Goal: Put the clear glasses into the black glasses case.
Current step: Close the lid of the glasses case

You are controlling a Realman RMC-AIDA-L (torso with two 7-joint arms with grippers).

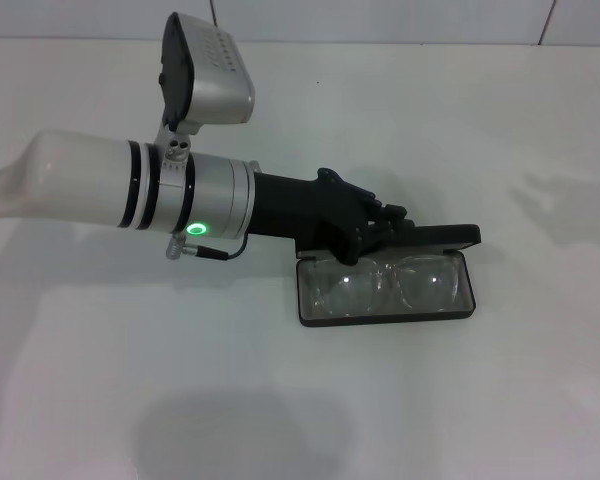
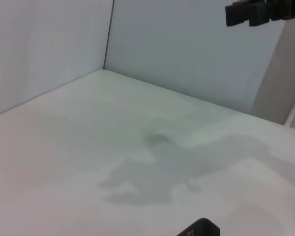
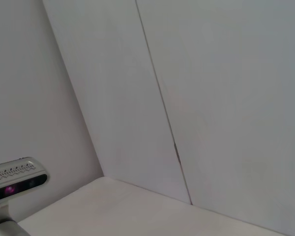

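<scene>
The black glasses case lies open on the white table right of centre, its lid standing up along the far side. The clear glasses rest inside the case's tray, lenses up. My left arm reaches in from the left, and my left gripper hovers at the lid's left end, over the back left corner of the case. A black corner of the case shows in the left wrist view. A black piece, seemingly my right gripper, hangs far off in that view.
The white table spreads all around the case. Pale walls stand behind it. The left arm's camera housing rises above its forearm.
</scene>
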